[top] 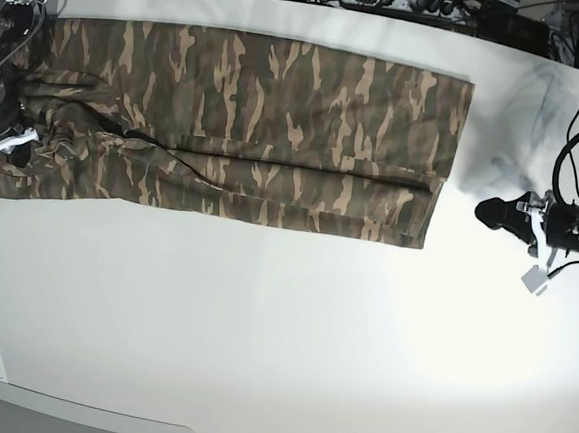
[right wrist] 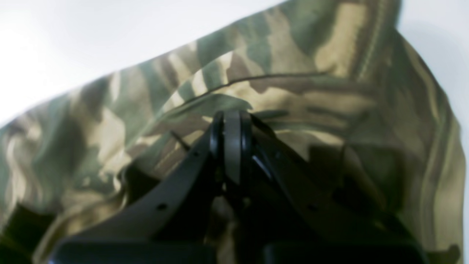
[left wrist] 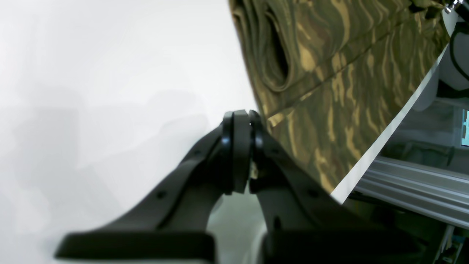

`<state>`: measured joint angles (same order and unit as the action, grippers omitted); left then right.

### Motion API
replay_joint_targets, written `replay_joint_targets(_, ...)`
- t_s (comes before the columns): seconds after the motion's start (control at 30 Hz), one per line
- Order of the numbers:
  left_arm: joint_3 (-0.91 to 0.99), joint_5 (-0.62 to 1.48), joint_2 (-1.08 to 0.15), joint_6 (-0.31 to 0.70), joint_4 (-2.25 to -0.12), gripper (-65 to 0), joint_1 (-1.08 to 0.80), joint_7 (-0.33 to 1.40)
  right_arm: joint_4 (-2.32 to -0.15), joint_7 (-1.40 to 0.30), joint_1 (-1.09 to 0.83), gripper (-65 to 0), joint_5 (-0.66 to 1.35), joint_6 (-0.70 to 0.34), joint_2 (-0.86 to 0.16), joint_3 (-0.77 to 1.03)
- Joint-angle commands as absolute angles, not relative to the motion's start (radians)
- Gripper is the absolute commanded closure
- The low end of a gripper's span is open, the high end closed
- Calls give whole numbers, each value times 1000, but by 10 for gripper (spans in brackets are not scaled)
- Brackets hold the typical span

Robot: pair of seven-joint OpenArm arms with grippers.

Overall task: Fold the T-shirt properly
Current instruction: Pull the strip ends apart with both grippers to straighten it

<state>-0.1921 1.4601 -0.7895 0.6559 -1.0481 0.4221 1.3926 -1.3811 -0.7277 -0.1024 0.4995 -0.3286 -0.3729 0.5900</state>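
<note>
Nearest, left gripper [left wrist: 242,123]: jaws pressed together with nothing between them, held well above bare white tabletop [left wrist: 110,91]; in the base view it sits apart from the cloth, off the shirt's short end.
Beside the left gripper: the T-shirt [left wrist: 348,110] begins just past its tip, an edge of folded layers with a dark hollow between them and a stitched seam running across the print.
Beyond that edge: the rim of the tabletop, then metal rails [left wrist: 414,187] lower down, blurred.
Right gripper [right wrist: 232,121]: jaws pressed together; its tip is in the air above the camouflage cloth, and the blur does not let me tell whether any fabric is caught between them.
Around the right gripper: puckered folds and a dark seam line just ahead of its tip; cloth fills nearly the whole wrist view, with white tabletop only at the far corners.
T-shirt overall [top: 257,114]: spread as a long, narrow band across the far part of the tabletop, folded lengthwise, smooth toward the left gripper's side and bunched under the right gripper.
In the way: the right arm [top: 7,49] covers the bunched end of the shirt.
Farther off: black cables [top: 577,129] loop by the left arm; dark equipment lines the tabletop's far edge.
</note>
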Motion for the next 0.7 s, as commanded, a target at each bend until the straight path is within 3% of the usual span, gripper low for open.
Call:
replay_joint_targets(0.0,-181,1484,-814,659,-1060,0,447,1396,-1385,-774,-93,0,439,-269,-384,596)
replay_joint_targets(0.13,-181,1484,-814,659,-1060,0,447,1396,-1386,-812,-64,0,421,-181,-377,596)
replay_joint_targets(0.43,-181,1484,-805,659,-1060,0,446,1396,-1460,-831,21,0,410,-96,-380,596)
replay_joint_targets(0.67,-181,1484,-772,621,-1060,0,446,1396,-1534,-882,117,0,468,-265,-405,596)
